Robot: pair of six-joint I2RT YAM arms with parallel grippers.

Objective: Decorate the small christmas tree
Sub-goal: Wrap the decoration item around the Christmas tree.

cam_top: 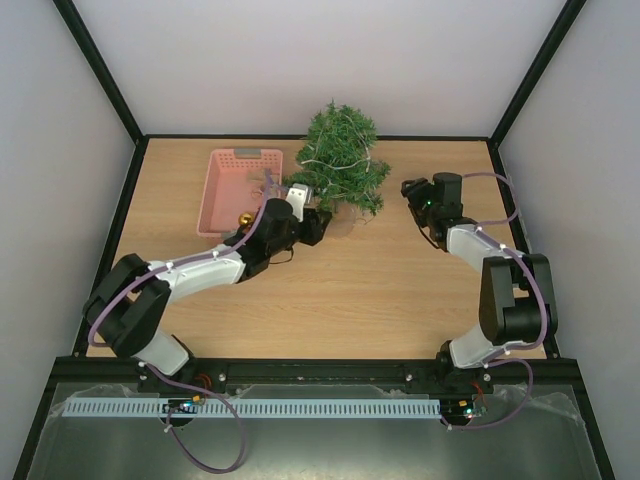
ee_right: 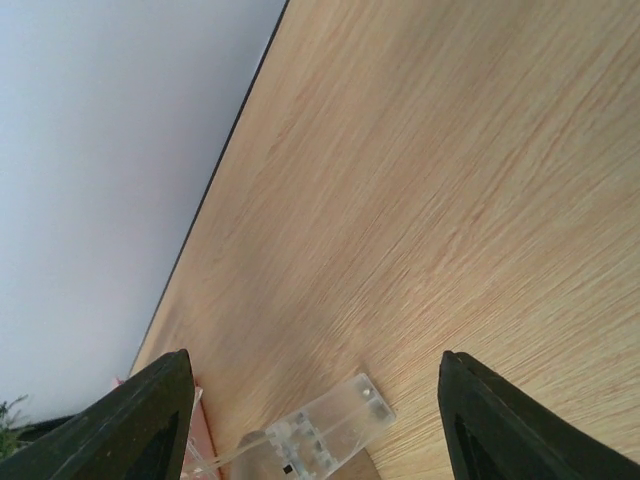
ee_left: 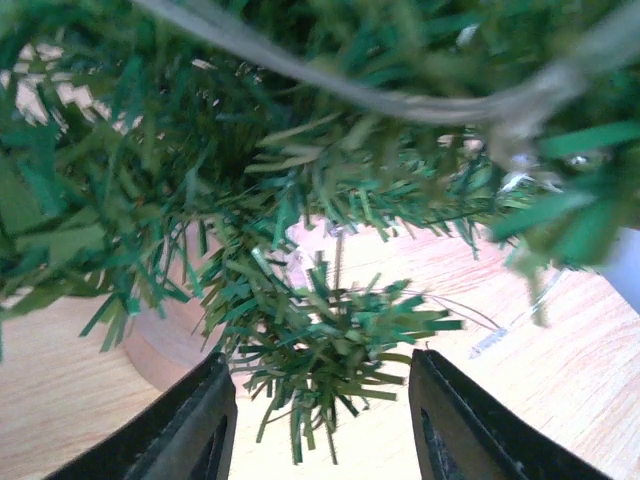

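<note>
Our left gripper [ee_left: 320, 375] holds its fingers apart, with a low twig of the small christmas tree [cam_top: 340, 160] between them but not pinched. We see the tree at the far middle of the table [cam_top: 380, 290], just right of a pink basket [cam_top: 232, 190]. Our right gripper [ee_right: 315, 360] also stands wide and empty, near a clear plastic box [ee_right: 320, 425].

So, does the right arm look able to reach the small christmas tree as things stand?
Probably yes: the right gripper is open and empty, and only bare table separates it from the small christmas tree.
</note>
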